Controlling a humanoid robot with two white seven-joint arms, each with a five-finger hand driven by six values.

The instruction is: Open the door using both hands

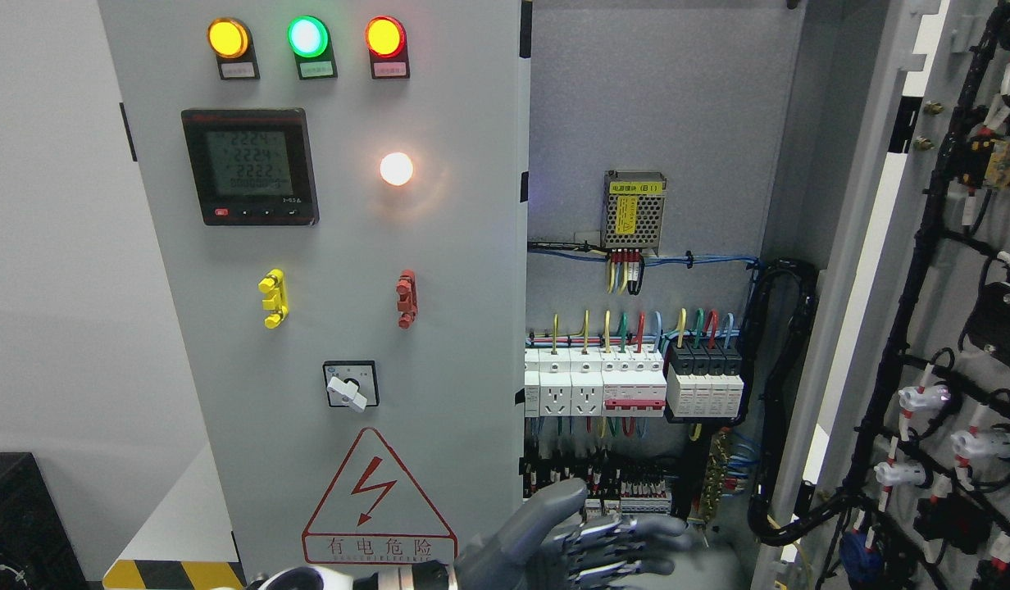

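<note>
Nearest, at the bottom edge: left hand (591, 545), arm entering from lower left, fingers extended flat and relaxed, grasping nothing, reaching just past the free edge of the left door (349, 270). No right hand in view. Right door (956, 270) already swung wide, its inner face carrying black cable looms and white connectors. Left door appears shut or nearly so; judged the remaining step. Advice: hook fingertips behind that free edge, pull along the hinge arc, keep clear of the live terminals close behind the hand. Cabinet interior (661, 106), farther back: a row of circuit breakers (632, 381), coloured wires above them, a small power supply (634, 209) mounted higher.
</note>
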